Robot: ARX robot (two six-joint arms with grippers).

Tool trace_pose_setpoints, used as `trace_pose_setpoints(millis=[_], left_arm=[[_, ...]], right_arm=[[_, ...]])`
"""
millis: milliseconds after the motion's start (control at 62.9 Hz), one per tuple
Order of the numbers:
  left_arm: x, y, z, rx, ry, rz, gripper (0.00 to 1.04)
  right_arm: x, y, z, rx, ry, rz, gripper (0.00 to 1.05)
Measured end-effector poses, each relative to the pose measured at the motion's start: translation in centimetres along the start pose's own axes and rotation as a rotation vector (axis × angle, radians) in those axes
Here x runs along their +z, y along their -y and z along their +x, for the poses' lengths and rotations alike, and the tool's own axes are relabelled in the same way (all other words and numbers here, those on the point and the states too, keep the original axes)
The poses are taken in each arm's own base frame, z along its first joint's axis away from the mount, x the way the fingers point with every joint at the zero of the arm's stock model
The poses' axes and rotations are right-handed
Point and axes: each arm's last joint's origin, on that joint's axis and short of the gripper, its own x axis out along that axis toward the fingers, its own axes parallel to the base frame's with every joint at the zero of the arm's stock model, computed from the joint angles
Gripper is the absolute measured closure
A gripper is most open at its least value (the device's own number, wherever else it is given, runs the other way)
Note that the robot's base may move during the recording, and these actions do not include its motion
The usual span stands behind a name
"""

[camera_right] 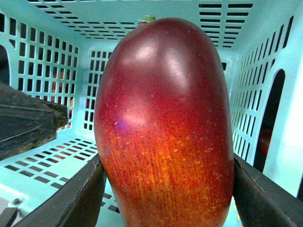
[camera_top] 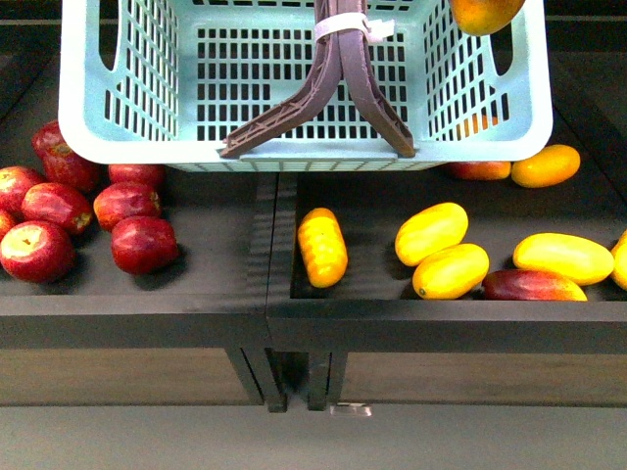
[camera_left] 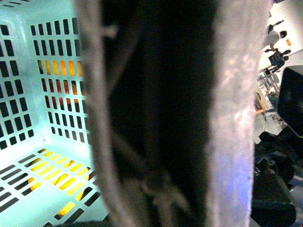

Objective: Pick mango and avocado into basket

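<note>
The turquoise basket hangs above the fruit shelf, its two brown handles tied with a white zip tie. My left gripper is shut on the basket's handles; in the left wrist view the brown handle fills the frame, with the basket wall beside it. My right gripper is shut on the red-orange mango, held over the basket interior. The mango's end shows at the top of the front view. No avocado is in view.
Red apples lie on the left shelf. Yellow mangoes and a red mango lie on the right shelf, an orange one behind. The shelf's front edge runs across.
</note>
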Motion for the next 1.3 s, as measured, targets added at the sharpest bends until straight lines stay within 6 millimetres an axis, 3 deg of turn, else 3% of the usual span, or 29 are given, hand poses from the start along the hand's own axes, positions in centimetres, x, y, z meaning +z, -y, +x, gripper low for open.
trace_pose_setpoints(millis=[159,318,429,508,636,763,810,969,1128,1303], left_arm=[[0.0,0.0,0.0,-0.001,0.0,0.0,0.92],[-0.1,-0.1,0.1,0.01,0.002,0.003,0.92],[0.0,-0.2,0.0,0.008,0.001,-0.004,0.92],[0.0,-0.2,0.0,0.009,0.002,-0.001,0.92],[0.0,-0.2,0.0,0.007,0.001,-0.001,0.92],[0.0,-0.2,0.0,0.005,0.0,0.0,0.92],[0.0,-0.2,0.0,0.005,0.0,0.0,0.92],[-0.1,-0.1,0.1,0.001,-0.003,0.0,0.92],[-0.1,-0.3,0.0,0.007,0.0,-0.001,0.92],[-0.1,-0.2,0.1,0.006,-0.001,-0.003,0.92]], right_arm=[[0.6,-0.1,-0.3,0.018,0.027,0.03,0.08],[2.0,0.6,-1.8,-0.015,0.1,0.054,0.09],[3.2,1.7,-4.3,-0.085,0.205,0.04,0.09],[3.4,2.7,-7.6,-0.171,0.282,0.018,0.09],[1.3,3.5,-12.5,-0.269,0.332,0.03,0.09],[-3.6,2.8,-15.8,-0.33,0.295,0.052,0.09],[-4.8,2.6,-16.2,-0.332,0.28,0.053,0.09],[-6.7,2.5,-16.8,-0.422,0.434,-0.057,0.29],[-7.3,2.4,-17.1,-0.428,0.446,-0.076,0.07],[-7.3,2.3,-17.1,-0.429,0.443,-0.085,0.09]])
